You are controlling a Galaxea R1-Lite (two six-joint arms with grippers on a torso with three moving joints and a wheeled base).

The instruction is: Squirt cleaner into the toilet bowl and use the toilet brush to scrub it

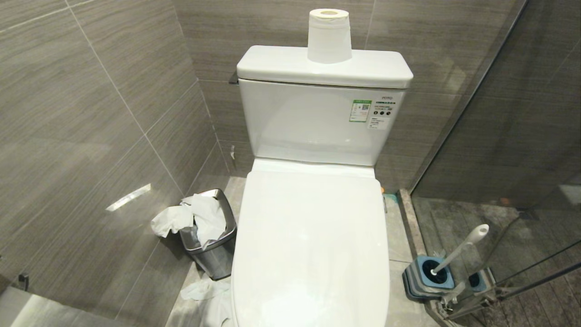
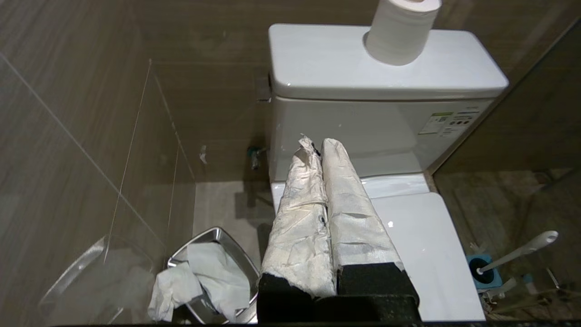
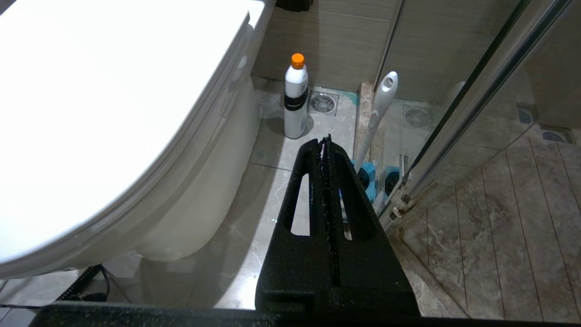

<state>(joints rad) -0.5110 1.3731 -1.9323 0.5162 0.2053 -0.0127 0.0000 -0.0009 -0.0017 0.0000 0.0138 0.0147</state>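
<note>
The toilet bowl is hidden under the closed white lid (image 1: 313, 236). The toilet brush (image 1: 460, 247) stands in its grey-and-blue holder (image 1: 426, 274) on the floor right of the toilet, white handle leaning. No cleaner liquid shows. A white bottle with an orange cap (image 3: 295, 97) stands on the floor beside the toilet. My left gripper (image 2: 317, 143), its fingers wrapped in white cloth, is shut and empty above the lid's left side, pointing at the tank. My right gripper (image 3: 326, 141) is shut and empty, low beside the toilet, short of the brush (image 3: 379, 113).
A steel bin (image 1: 215, 261) stuffed with white paper stands left of the toilet, with more paper on the floor. A toilet-paper roll (image 1: 329, 36) sits on the tank. A glass shower partition (image 1: 522, 136) closes off the right side. A floor drain (image 3: 323, 102) lies behind the bottle.
</note>
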